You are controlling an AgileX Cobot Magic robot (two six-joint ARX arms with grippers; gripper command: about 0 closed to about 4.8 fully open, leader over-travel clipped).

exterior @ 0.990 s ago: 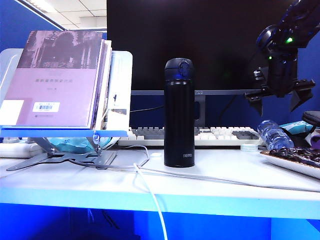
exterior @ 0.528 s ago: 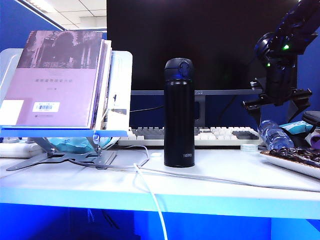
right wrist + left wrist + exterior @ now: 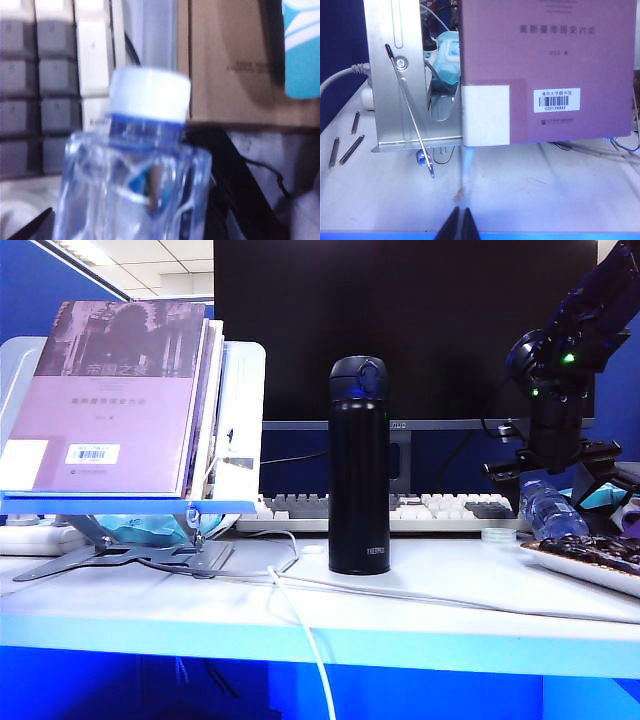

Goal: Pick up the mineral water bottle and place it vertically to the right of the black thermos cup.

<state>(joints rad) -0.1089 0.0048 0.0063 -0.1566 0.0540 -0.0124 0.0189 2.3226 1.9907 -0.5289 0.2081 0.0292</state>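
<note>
Lowered since a moment ago, your right gripper (image 3: 553, 468) is hanging wide open over the tilted clear plastic mineral water bottle (image 3: 549, 508), right of the tall black thermos cup (image 3: 359, 465); your left gripper (image 3: 459, 226) is resting closed, empty.

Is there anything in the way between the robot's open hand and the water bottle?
Nothing visible. The right hand hangs open just above the water bottle, which lies tilted at the table's right edge. The wrist view shows its white cap and clear upper body straight ahead. The left hand is shut, far off by the book stand.
</note>
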